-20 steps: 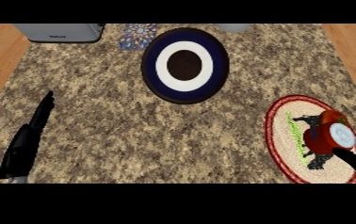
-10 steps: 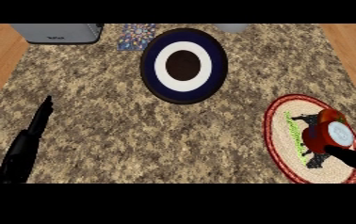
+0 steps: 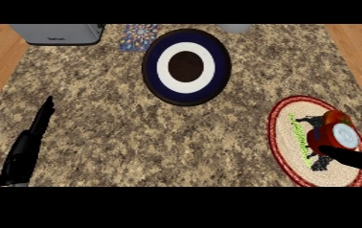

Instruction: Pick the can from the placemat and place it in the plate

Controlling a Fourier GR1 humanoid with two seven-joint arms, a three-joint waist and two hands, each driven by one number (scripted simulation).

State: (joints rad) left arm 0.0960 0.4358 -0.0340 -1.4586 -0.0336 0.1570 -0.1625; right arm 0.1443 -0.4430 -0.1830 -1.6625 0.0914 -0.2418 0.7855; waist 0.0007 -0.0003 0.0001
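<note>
My only view looks from my head steeply down on the counter [image 3: 141, 126], from quite near.

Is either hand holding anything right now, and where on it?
Cannot be told for the right hand: a finger lies against the red can low on its side, on the placemat. The left hand holds nothing.

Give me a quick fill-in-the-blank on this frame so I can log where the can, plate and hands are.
1. The red can stands on the round ____ at the counter's right edge.
2. The dark blue plate holds ____.
3. The hand touching the can is the robot's ____ hand.
4. The left hand shows at the view's lower left with its fingers ____.

Missing words: placemat; nothing; right; straight
</note>
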